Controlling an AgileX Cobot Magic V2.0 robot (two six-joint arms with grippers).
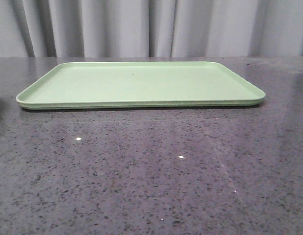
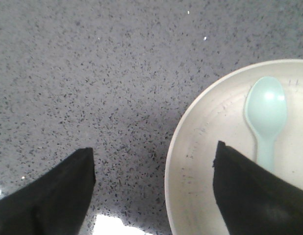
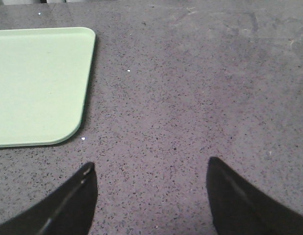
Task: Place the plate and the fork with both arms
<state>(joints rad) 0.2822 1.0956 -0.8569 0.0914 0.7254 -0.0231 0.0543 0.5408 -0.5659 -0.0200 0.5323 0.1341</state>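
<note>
The left gripper (image 2: 154, 161) is hovering spread wide, one finger (image 2: 254, 196) overlapping the plate (image 2: 200, 147), which is carrying a spoon (image 2: 265, 115) at two o'clock. The right gripper (image 3: 151, 176) is gaping over bare table (image 3: 190, 98), tray (image 3: 38, 83) at ten o'clock.

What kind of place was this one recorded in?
Probably a staged lab or demo tabletop, not a real kitchen: a speckled grey stone-like counter, a plain grey curtain as backdrop, and only a few props, a green tray and a plate holding a spoon.
</note>
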